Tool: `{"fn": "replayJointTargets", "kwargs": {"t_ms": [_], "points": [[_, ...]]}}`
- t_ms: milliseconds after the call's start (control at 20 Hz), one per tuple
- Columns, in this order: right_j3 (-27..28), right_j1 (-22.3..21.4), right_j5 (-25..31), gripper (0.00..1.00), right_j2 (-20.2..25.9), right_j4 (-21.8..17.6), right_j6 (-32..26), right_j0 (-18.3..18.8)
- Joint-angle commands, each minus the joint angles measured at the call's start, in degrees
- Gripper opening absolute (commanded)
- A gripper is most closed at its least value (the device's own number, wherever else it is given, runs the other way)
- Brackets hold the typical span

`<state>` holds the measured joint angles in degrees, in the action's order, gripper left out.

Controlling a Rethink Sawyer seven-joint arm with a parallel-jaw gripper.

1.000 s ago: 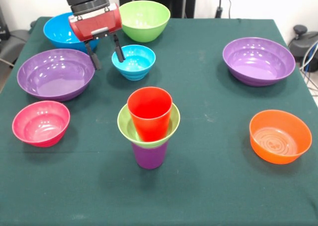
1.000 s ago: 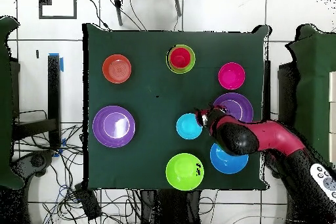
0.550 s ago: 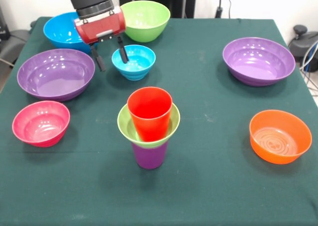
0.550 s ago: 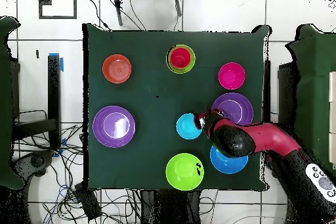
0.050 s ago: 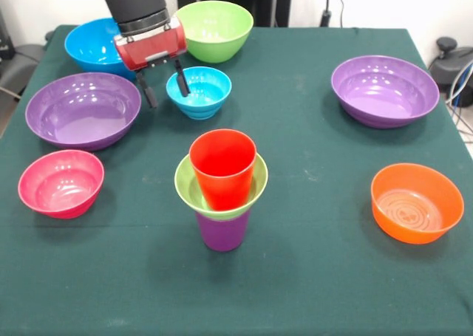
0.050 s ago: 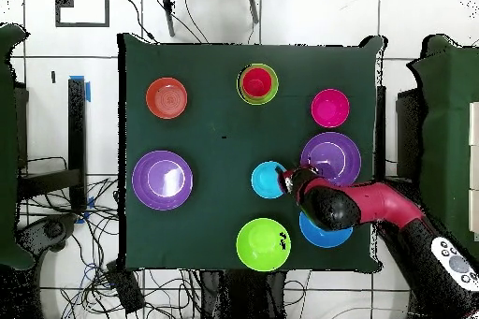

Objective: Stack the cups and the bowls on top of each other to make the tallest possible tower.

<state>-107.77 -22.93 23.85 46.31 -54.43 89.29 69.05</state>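
my gripper is spread open, straddling the rim of the small blue bowl: one finger just inside the bowl's wall, the other outside it toward the purple bowl. nothing gripped yet. i read this as lining up a rim pinch, since a bowl this wide only takes a wall grab.

tower sits mid-table, nearer the edge opposite me: purple cup at the base, small green bowl nested on it, red cup seated in the bowl. looks upright in front view.

the other pieces lie loose round the table: big blue bowl and big green bowl along my edge, pink bowl beyond the purple one, second purple bowl and orange bowl on the other side.

judgement: small blue bowl is the next layer. red cup's mouth is narrow, so the bowl needs to land centered or it tips. clear travel path from here to the tower, nothing between.
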Motion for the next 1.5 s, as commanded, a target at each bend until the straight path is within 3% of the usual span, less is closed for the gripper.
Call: {"fn": "replayJointTargets", "kwargs": {"t_ms": [50,600,950,1500], "points": [[0.6,1.3,2.7,1.0,-6.0,-5.0,-6.3,-1.8],[-1.4,-2.4,6.9,1.0,-7.1,-1.9,-6.3,-4.2],[-2.4,-0.7,4.5,1.0,-9.2,-2.3,-2.0,-7.7],[-3.5,-1.7,4.6,1.0,-10.6,0.1,-0.5,-10.7]]}}
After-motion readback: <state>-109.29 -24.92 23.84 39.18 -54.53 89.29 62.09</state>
